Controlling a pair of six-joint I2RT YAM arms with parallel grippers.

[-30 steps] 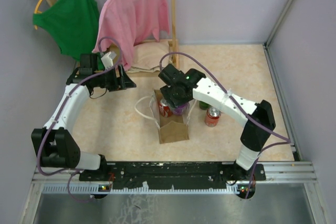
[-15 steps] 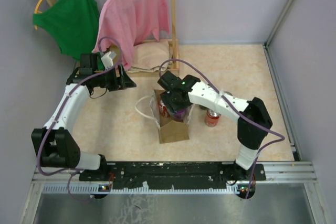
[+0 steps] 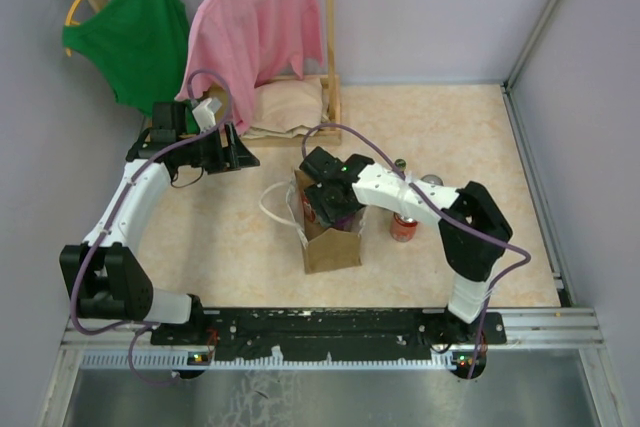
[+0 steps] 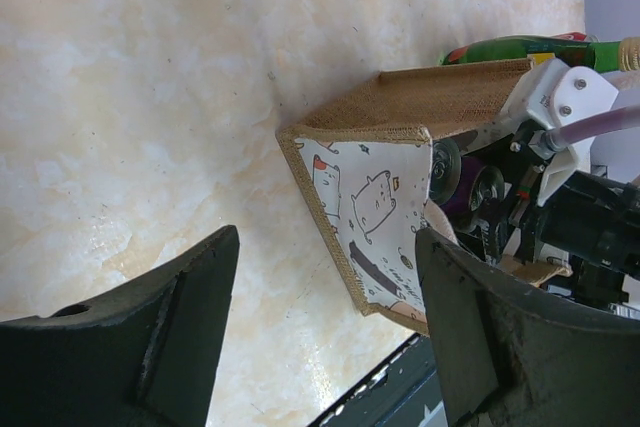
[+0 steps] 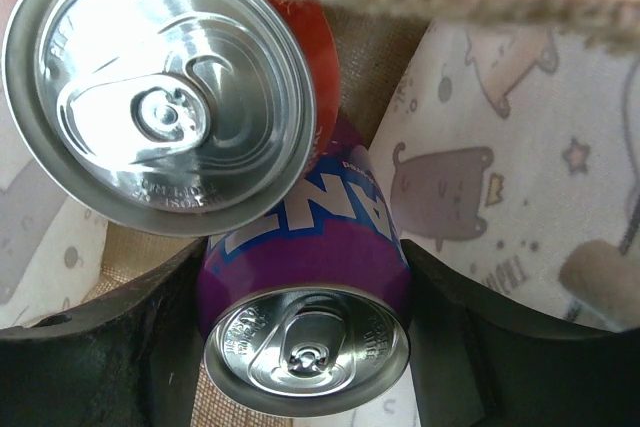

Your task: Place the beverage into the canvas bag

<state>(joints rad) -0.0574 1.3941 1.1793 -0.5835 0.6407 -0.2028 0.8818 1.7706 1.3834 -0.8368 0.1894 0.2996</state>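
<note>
The tan canvas bag (image 3: 330,245) stands open at the table's middle, with white cord handles (image 3: 272,205) to its left. It also shows in the left wrist view (image 4: 440,102). My right gripper (image 3: 334,209) reaches down into the bag's mouth and is shut on a purple soda can (image 5: 305,292), fingers (image 5: 470,347) pressed on both its sides. A red soda can (image 5: 165,87) stands inside the bag right beside it. My left gripper (image 3: 238,153) is open and empty, up and to the left of the bag.
A red can (image 3: 403,228) stands on the table right of the bag, and a green bottle (image 4: 520,49) stands behind it. A folded beige cloth (image 3: 285,107), a wooden rack (image 3: 328,37) and hanging pink and green shirts are at the back left.
My right gripper has moved down, carrying the purple can into the bag's mouth. The left arm has not moved.
</note>
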